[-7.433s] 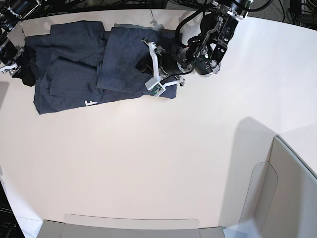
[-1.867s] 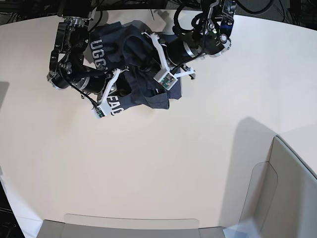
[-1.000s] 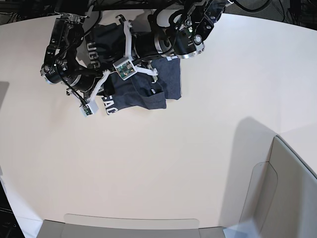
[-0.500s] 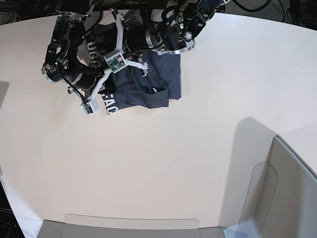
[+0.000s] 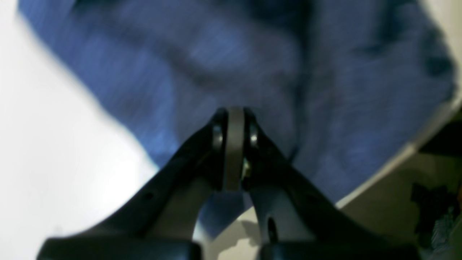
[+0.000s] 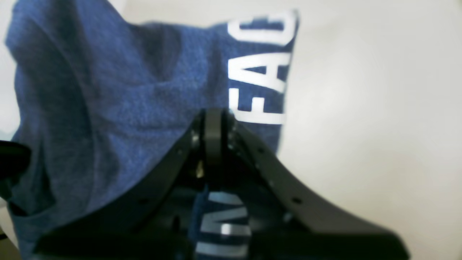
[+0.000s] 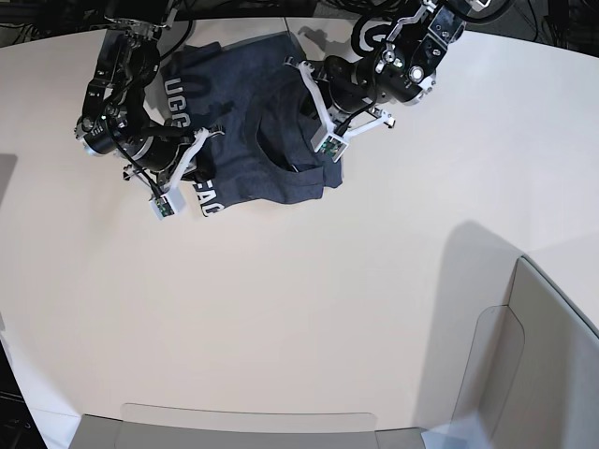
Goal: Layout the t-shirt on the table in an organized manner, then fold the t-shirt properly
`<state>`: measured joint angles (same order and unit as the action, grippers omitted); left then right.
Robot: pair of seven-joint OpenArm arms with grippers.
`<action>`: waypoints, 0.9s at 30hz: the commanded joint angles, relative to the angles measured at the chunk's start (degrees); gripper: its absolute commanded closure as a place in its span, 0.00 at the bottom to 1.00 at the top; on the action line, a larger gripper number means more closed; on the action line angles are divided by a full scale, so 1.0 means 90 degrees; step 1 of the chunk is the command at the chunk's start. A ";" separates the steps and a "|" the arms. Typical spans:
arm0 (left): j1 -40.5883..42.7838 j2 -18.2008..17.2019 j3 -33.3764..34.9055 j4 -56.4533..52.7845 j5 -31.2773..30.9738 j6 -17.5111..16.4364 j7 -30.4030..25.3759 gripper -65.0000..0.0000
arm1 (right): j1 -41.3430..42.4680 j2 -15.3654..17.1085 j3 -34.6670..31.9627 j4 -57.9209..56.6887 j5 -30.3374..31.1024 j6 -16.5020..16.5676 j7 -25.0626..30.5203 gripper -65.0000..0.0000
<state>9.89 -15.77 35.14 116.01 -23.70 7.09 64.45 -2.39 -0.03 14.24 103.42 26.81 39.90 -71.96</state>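
Both black, white-framed arms reach in from the far edge, angled inward toward each other. The left arm's black two-fingered tool [image 5: 234,151] has its jaws pressed together, and the right arm's matching tool [image 6: 213,141] is likewise closed tight.

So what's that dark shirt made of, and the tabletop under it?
The t-shirt looks like soft knit cotton jersey: heathered navy weave, limp folds, matte white printed letters. The table looks like smooth laminate or coated board, off-white with a faint sheen; which of these, the look alone cannot tell.

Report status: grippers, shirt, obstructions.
Left gripper shut, right gripper shut, neither holding the t-shirt. Shirt bunched, lettering showing, not flat on the table. Nothing in the way.
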 commanded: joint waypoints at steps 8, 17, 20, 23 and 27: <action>0.0039 0.0028 -0.0021 0.0312 -0.0096 -0.0002 -0.0132 1.00 | 0.0515 0.0028 -0.0024 0.1437 0.0142 0.0011 0.0108 1.00; 0.0391 -0.0001 -0.0011 0.0390 -0.0106 -0.0021 -0.0142 1.00 | 0.1931 0.0057 -0.0083 -0.0614 0.0103 0.0011 0.0118 1.00; 0.0498 -0.0001 -0.0011 0.0400 -0.0106 -0.0031 -0.0142 1.00 | 0.2439 0.0077 -0.0356 -0.1425 0.0035 0.0011 0.0118 1.00; 0.0508 -0.0001 0.0018 0.0400 -0.0106 -0.0031 -0.0142 1.00 | 0.2791 0.0057 -0.0796 -0.1874 -0.0551 0.0011 0.0128 1.00; 0.0664 -0.0001 0.0008 0.0400 -0.0106 -0.0031 -0.0142 1.00 | 0.2898 -0.0001 -0.1577 -0.2060 -0.1401 0.0011 0.0440 1.00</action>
<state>15.62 -15.88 35.29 118.52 -24.16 6.87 63.79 22.11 0.27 0.03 84.03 12.88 39.90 -68.95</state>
